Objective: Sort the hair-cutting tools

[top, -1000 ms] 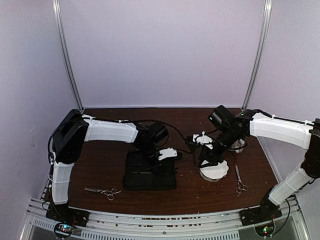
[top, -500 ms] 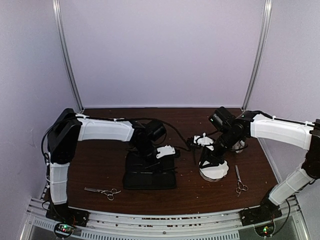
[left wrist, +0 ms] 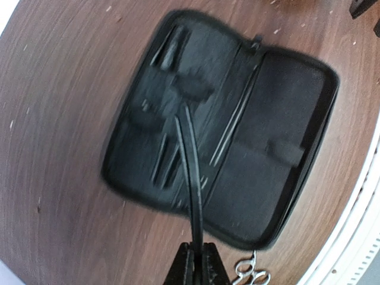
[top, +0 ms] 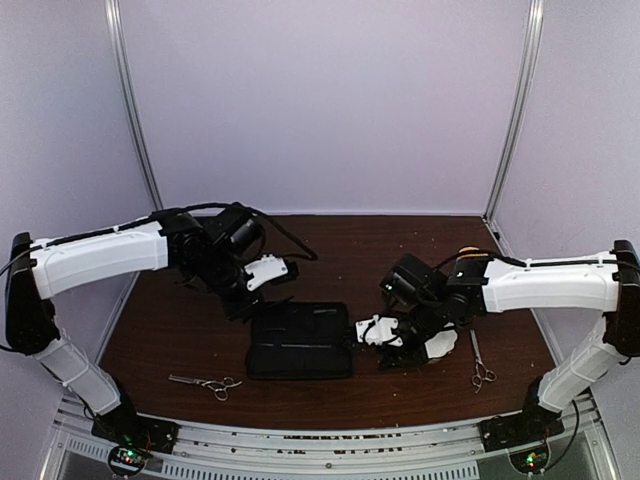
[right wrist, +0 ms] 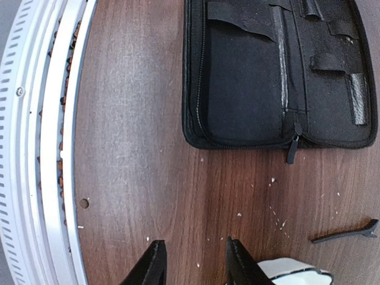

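My left gripper (top: 243, 303) hangs above the table by the far left corner of the open black zip case (top: 300, 342). In the left wrist view it (left wrist: 195, 254) is shut on a thin black clip (left wrist: 191, 172) that sticks out over the case (left wrist: 237, 119). My right gripper (top: 386, 350) is open and empty, low between the case and the white bowl (top: 441, 343). A second black clip (right wrist: 347, 233) lies on the table in the right wrist view. One pair of silver scissors (top: 205, 383) lies front left and another pair (top: 481, 362) lies right of the bowl.
The metal rail (top: 330, 440) runs along the table's near edge and also shows in the right wrist view (right wrist: 41, 148). The case (right wrist: 279, 77) lies open ahead of my right gripper (right wrist: 195, 243), with the bowl's rim (right wrist: 294, 270) beside the right finger.
My left arm swung left and back off the case, with the clip in its jaws. My right arm dropped from above the bowl to the table between the bowl and the case.
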Available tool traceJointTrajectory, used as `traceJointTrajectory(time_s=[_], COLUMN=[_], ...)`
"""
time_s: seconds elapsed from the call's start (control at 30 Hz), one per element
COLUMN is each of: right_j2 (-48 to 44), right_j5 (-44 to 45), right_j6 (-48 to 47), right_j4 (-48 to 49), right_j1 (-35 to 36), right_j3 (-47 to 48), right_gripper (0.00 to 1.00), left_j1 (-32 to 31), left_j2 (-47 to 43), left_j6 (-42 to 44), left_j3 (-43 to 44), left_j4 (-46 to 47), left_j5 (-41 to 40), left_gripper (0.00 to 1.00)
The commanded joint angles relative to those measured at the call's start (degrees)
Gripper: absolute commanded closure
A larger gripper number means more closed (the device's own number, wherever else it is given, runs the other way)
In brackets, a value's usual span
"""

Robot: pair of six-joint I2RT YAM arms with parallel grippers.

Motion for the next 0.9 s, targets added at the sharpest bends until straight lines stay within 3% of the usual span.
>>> traceJointTrajectory(time_s=[0.0, 0.27, 0.57, 0.87], right_j2=[5.2, 16.9, 20.8, 19.4], right_j5=[4.7, 5.3, 4.0, 12.3], right_j6=[-1.2, -1.5, -3.9, -3.9], right_j4=[3.5, 2.1, 2.1, 7.1], right_j1=[3.5, 6.6, 8.5, 8.5], right_j3=[4.3, 14.6, 13.7, 7.2], right_gripper=[0.63, 0.62, 0.66, 0.99], left_j1=[1.6, 2.5, 2.4, -3.1], left_j2=[-7.7, -12.8, -14.3, -10.9], left_j6=[-2.2, -2.5, -1.0, 2.1], left_j3=[-4.3, -6.3, -8.8, -11.4], left_j4=[-3.7, -7.6, -6.4, -4.1], left_j5=[-4.6, -11.3, -10.5, -6.5], left_gripper=[1.0, 1.0, 1.0, 1.0])
